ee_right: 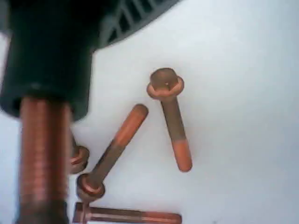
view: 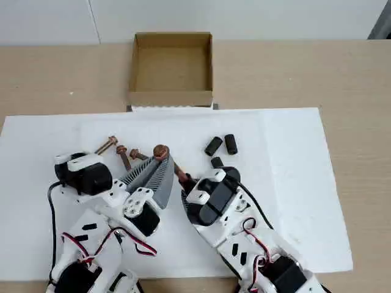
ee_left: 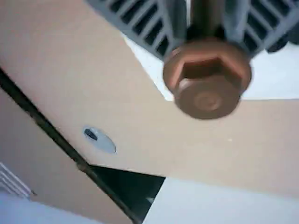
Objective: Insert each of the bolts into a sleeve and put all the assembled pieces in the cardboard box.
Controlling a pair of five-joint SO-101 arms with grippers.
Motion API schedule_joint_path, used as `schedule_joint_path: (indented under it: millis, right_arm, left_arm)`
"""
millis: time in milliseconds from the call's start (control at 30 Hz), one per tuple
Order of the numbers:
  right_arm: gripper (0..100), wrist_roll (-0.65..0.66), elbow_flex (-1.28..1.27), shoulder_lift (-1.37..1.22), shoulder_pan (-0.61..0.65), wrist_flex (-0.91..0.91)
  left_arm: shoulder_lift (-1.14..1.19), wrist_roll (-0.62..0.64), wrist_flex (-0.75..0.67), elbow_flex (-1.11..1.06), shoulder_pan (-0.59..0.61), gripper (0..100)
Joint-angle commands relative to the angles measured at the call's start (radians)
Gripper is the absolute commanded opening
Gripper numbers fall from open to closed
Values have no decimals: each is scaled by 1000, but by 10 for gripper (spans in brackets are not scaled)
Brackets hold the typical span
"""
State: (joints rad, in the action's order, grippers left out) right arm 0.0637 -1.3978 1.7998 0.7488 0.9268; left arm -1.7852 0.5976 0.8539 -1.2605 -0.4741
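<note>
My left gripper (view: 162, 160) is shut on a copper bolt (view: 160, 151), raised over the white mat; the hex head (ee_left: 206, 79) sticks out past the grey fingers (ee_left: 140, 23). The bolt's shaft (view: 179, 172) slants toward my right gripper (view: 188, 182), which is shut on a black sleeve (ee_right: 46, 60). A copper shaft (ee_right: 42, 158) enters that sleeve. Three loose bolts (view: 107, 145) (view: 124, 157) (view: 138, 154) lie on the mat to the left. Three loose sleeves (view: 213, 146) (view: 231, 144) (view: 217, 162) lie right of centre. The open cardboard box (view: 171, 96) stands beyond the mat.
The white mat (view: 293, 171) covers most of the wooden table, with free room on its right part. Several bolts (ee_right: 168, 116) lie spread on the mat under the right wrist. Both arm bases stand at the near edge.
</note>
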Motion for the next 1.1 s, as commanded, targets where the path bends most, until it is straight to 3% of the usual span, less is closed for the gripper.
schedule_joint_path:
  millis: [0, 300, 533, 767, 1067]
  right_arm:
    - [3, 9, 43, 10, -1, -33]
    - [3, 91, 43, 10, -1, -76]
    - [3, 107, 43, 10, -1, -76]
    - [3, 107, 43, 10, -1, -76]
    - [3, 101, 35, 10, -1, -68]
  left_arm:
    - [-6, -2, 5, 2, 5, 5]
    - [-8, -11, 5, -102, -147, 5]
    - [-9, -72, 5, -128, -144, 7]
    - [-5, -72, 5, -124, -144, 164]
    - [-5, -150, 5, -120, -74, 166]
